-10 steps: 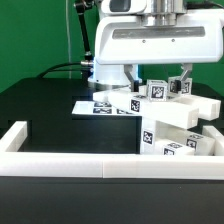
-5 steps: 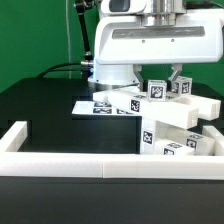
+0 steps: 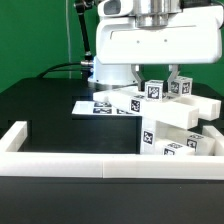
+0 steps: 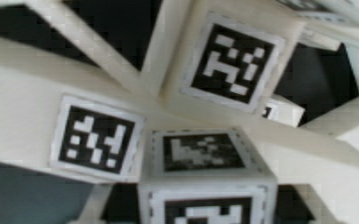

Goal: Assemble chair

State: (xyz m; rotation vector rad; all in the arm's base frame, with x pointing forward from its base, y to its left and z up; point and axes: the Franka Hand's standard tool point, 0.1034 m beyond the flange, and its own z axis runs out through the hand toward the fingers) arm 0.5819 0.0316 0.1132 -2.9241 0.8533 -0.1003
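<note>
The chair's loose white parts (image 3: 178,128) lie stacked at the exterior view's right, each carrying black-and-white tags. My gripper (image 3: 158,84) hangs straight down over the top of the pile. Its jaws are shut on a small tagged white block (image 3: 154,92) at the top of the stack. In the wrist view this block (image 4: 202,170) fills the space between the gripper's dark fingers (image 4: 126,205), with the gripper (image 4: 202,208) centred on it. Beyond it lie a tagged slab (image 4: 229,55) and a long bar (image 4: 87,135) with another tag.
The marker board (image 3: 96,105) lies flat on the black table to the exterior view's left of the pile. A long white border rail (image 3: 90,166) runs along the front, with a short arm (image 3: 15,134) at the left. The robot's white base (image 3: 115,72) stands behind.
The fingers have closed in from a wide stance onto the small tagged block. The pile itself has not visibly shifted.
</note>
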